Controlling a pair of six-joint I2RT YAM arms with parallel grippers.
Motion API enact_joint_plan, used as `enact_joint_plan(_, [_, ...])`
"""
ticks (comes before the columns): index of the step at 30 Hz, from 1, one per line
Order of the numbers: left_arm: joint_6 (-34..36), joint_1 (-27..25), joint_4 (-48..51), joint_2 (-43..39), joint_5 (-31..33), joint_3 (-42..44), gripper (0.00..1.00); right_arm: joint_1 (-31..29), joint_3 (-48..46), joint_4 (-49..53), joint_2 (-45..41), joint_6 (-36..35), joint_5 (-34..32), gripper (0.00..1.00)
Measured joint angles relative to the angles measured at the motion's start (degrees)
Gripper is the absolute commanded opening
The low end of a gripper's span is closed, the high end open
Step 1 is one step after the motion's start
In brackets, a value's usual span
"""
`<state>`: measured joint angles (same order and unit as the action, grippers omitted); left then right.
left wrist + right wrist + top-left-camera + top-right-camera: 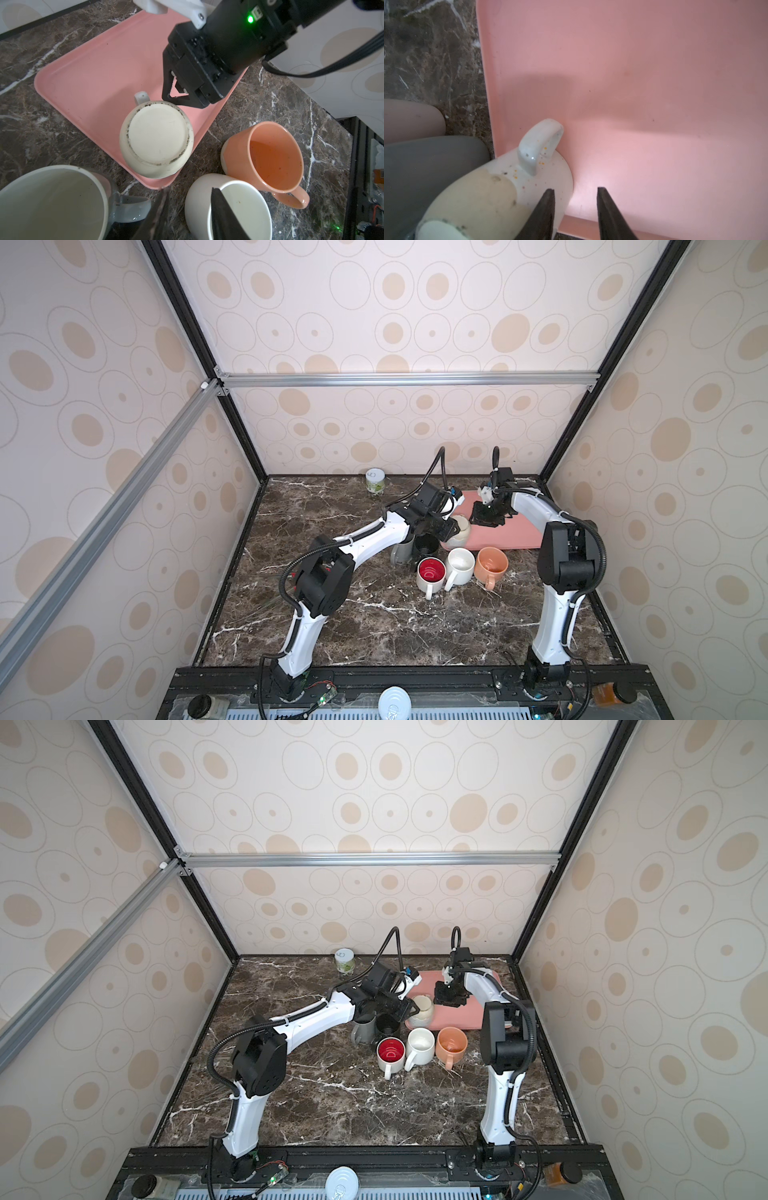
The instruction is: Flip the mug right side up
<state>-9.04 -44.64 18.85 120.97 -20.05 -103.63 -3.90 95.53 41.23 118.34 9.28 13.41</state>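
Mug (pixel 464 533), overturned on pink tray's (pixel 515 531) corner at mid-frame; right gripper (pixel 575 189), jaws parted and empty, should square up on its handle (pixel 538 143); left gripper (pixel 452 529), likewise parted, hovers alongside.

cream mug (pixel 156 139): upside down, pink tray (pixel 99 68) corner | right gripper (pixel 180 100): beside handle (pixel 141 96) | orange mug (pixel 270 155): upright, off tray

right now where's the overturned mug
In both top views the overturned cream ceramic mug sits right of centre on the pink tray's front left corner, behind the white mug.
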Motion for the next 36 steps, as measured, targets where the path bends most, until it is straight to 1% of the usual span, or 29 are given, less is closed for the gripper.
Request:
enact_joint_plan(4, [0.4,-1.2,0.0,2.6,3.0,-4.1,0.32,0.2,3.1,0.9,-0.2,0.2,-1.4,0.37])
enact_joint_plan(7, [0.9,-1.7,0.4,4.3,5.1,-4.9,0.31,0.3,7.0,0.7,-0.2,0.6,-1.3,0.37])
enact_joint_plan(12, [1.2,-2.1,2.6,5.5,7.5,-4.7,0.3,0.2,13.4,0.6,0.7,1.7,1.7,0.38])
enact_joint_plan(16, [1.3,-2.8,3.0,5.5,8.5,-4.5,0.3,-0.3,16.3,0.0,3.2,1.8,4.5,0.38])
enact_joint_plan(21, [1.3,-3.3,3.1,6.1,10.3,-4.7,0.29,-1.7,17.3,0.1,7.7,1.8,8.1,0.38])
enact_joint_plan(26, [1.4,-3.3,3.1,8.7,12.6,-6.6,0.29,-2.2,17.2,0.6,10.8,1.8,10.4,0.38])
enact_joint_plan(31, [1.3,-3.3,4.0,12.3,13.0,-10.0,0.28,-2.0,16.3,0.4,10.8,1.3,10.5,0.38])
enact_joint_plan(36, [1.0,-3.3,7.0,15.9,13.1,-16.0,0.28,-0.7,12.2,-2.0,8.6,1.5,9.0,0.37])
